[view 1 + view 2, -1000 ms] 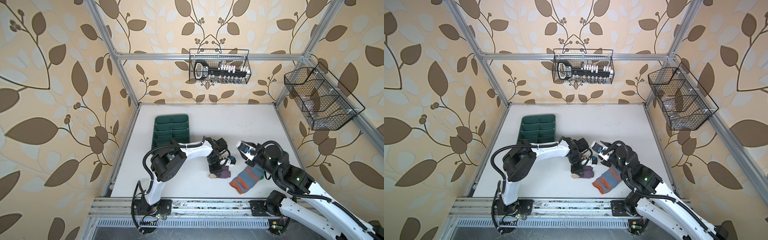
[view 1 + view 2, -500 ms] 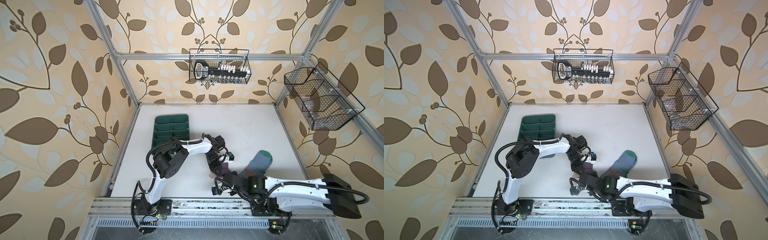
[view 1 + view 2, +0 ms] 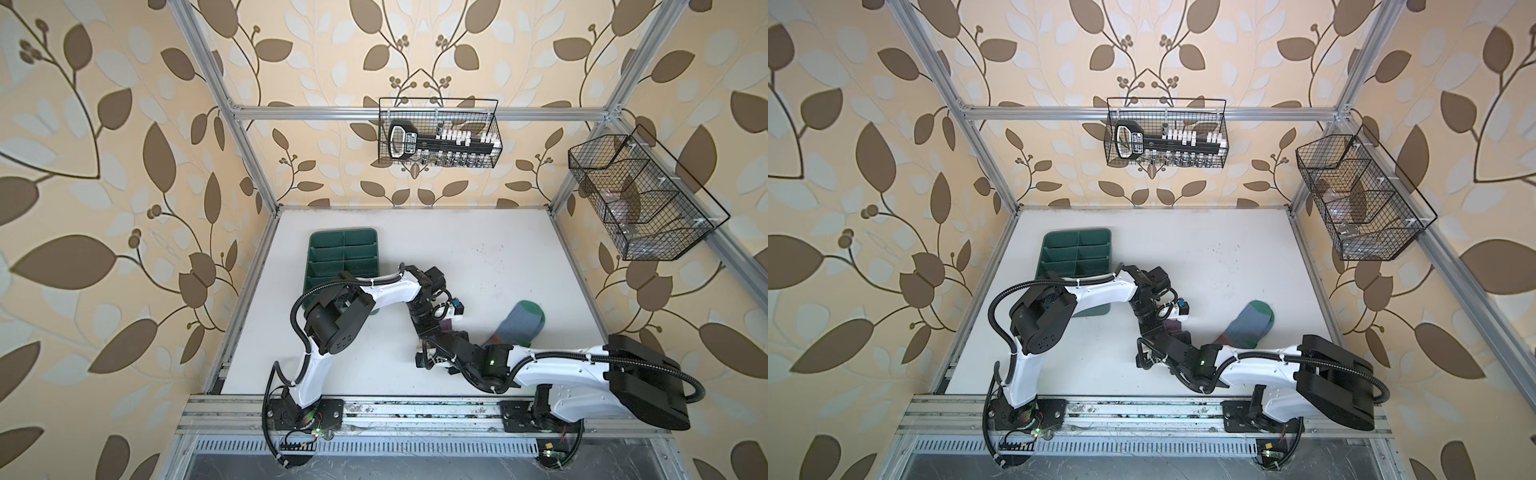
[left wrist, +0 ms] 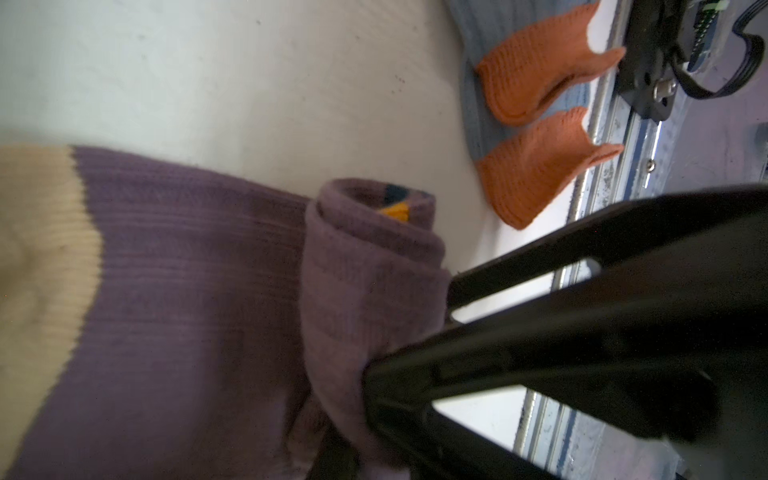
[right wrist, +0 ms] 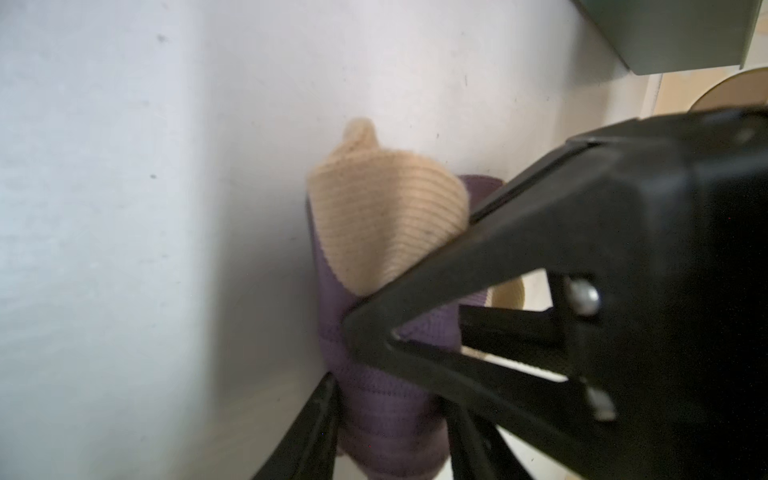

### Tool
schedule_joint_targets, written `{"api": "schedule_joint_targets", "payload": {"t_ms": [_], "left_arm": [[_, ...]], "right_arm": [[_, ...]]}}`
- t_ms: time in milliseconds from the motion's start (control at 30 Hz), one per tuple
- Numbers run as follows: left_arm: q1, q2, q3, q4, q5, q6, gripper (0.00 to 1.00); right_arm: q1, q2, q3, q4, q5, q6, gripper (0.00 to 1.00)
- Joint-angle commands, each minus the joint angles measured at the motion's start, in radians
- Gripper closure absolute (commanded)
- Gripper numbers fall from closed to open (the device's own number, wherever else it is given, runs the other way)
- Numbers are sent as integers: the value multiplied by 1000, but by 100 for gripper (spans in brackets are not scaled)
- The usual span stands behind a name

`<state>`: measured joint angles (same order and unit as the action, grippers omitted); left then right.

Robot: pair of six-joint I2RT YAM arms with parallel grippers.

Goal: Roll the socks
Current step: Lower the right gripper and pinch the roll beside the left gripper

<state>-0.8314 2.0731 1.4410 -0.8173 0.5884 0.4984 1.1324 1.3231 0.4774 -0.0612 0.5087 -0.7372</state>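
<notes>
The purple sock (image 4: 187, 291), mid-front on the tabletop (image 3: 498, 257), is partly rolled. The left fingers (image 4: 540, 357) clamp the roll tight, and the right fingers (image 5: 498, 249) are around it, part open, not yet gripping. The grey-blue sock (image 3: 521, 326) lies flat beside it, not yet rolled.

Your left arm (image 3: 390, 289) and right arm (image 3: 557, 370) have white link shells, black joints and black corrugated cable conduits (image 3: 293, 316). Left tool (image 4: 409, 332) and right tool (image 5: 336, 353) carry black triangular fingers (image 5: 498, 257).

Walls (image 3: 104, 208): beige wallpaper, brown and pale leaf print.
Frame (image 3: 415, 113): aluminium profiles at corners and across back.
Tabletop (image 3: 498, 257): white, matte, faintly speckled.
Back basket (image 3: 436, 99): black wire, hung on crossbar.
Side basket (image 3: 665, 232): black wire, divided.
Light: even, soft.
</notes>
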Motion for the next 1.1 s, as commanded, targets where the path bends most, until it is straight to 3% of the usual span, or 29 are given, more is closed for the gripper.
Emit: {"api": "schedule_joint_targets", "payload": {"t_ms": [0,300,367,500,533,567,667,833,967,1067], "left_arm": [[-21,47,-56,-52,-91,21,92],[-21,37,-56,-46,-90,17,92],[-21,28,-58,-38,-97,14,92],[-21,-10,-73,-4,-130,-2,89],[-21,-29,-83,14,-152,-10,87],[-21,-50,-92,32,-177,-20,85],[-21,-130,-124,88,-254,-44,71],[-21,-284,-190,176,-355,-66,57],[-18,-430,-266,269,-486,-67,53],[-17,-617,-395,436,-692,-64,53]], "right_arm": [[-24,-16,-16,64,24,5,57],[-65,91,5,71,-57,21,61],[-62,93,15,46,-75,28,66],[-50,96,38,-39,-107,46,90],[-45,97,46,-65,-120,59,99],[-41,94,51,-84,-138,70,100],[-30,75,46,-101,-171,97,100],[-34,68,76,-182,-195,115,100],[-35,65,109,-265,-229,135,100],[-41,67,143,-334,-279,147,100]]}}
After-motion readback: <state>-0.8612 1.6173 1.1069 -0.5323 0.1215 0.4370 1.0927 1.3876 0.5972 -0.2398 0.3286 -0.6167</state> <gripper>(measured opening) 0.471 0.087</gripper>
